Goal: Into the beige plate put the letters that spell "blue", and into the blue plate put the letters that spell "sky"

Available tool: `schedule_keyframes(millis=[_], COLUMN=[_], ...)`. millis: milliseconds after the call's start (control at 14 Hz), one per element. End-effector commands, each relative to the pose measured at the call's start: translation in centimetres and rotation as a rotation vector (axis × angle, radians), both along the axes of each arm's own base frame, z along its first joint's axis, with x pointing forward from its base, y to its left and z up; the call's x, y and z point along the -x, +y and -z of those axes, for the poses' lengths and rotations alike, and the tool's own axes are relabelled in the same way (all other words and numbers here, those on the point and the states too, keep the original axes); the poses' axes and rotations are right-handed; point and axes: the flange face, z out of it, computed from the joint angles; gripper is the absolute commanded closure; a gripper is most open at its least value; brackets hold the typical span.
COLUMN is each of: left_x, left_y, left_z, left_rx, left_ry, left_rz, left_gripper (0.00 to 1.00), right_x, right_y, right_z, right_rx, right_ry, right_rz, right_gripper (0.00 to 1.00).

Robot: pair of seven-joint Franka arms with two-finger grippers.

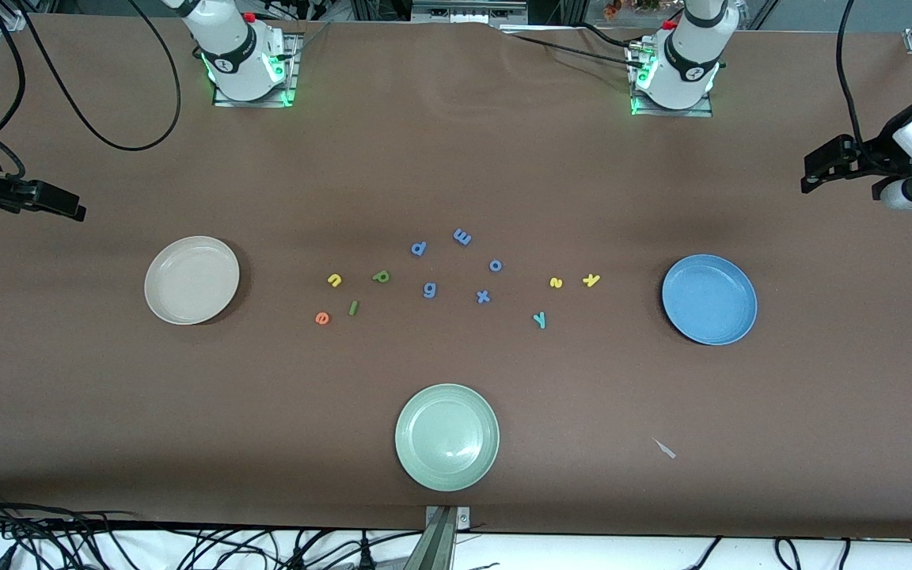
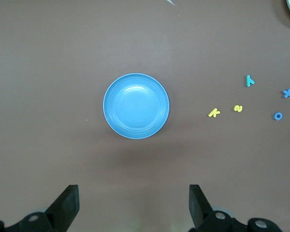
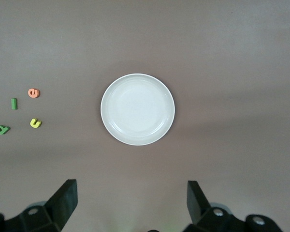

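The beige plate (image 1: 191, 279) (image 3: 137, 109) lies empty toward the right arm's end of the table. Beside it lie yellow u (image 1: 334, 279), green b (image 1: 381, 276), dark green l (image 1: 353, 307) and orange e (image 1: 322, 318). The blue plate (image 1: 708, 299) (image 2: 136, 106) lies empty toward the left arm's end. Yellow s (image 1: 556, 283), yellow k (image 1: 591, 279) and teal y (image 1: 539, 319) lie beside it. My right gripper (image 1: 68, 207) (image 3: 130, 191) hangs open, high over its end of the table. My left gripper (image 1: 812, 176) (image 2: 134, 193) hangs open over the other end.
Several periwinkle-blue letters (image 1: 430, 290) lie between the two letter groups. A pale green plate (image 1: 446, 436) sits nearer the front camera, mid-table. A small pale scrap (image 1: 665, 449) lies nearer the camera than the blue plate. Black cables (image 1: 92, 119) trail by the right arm's base.
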Motion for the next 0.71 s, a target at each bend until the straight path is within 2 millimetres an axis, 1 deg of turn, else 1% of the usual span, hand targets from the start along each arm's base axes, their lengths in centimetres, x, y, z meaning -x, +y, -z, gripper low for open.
schedule_keyframes(millis=[0,641], left_x=[-0.08,-0.04], left_y=[-0.14,-0.23], left_z=[-0.65,-0.63], left_rx=[0.02,0.02], left_ry=[0.003,0.006], left_rz=[-0.006,-0.004], left_gripper=[0.0,0.0], right_x=[-0.19,-0.13], right_y=[0.26,0.44], right_z=[-0.63,-0.7], right_rx=[-0.012,-0.013], right_ry=[-0.011,-0.009], right_rz=[0.0,-0.011], right_gripper=[0.0,0.0])
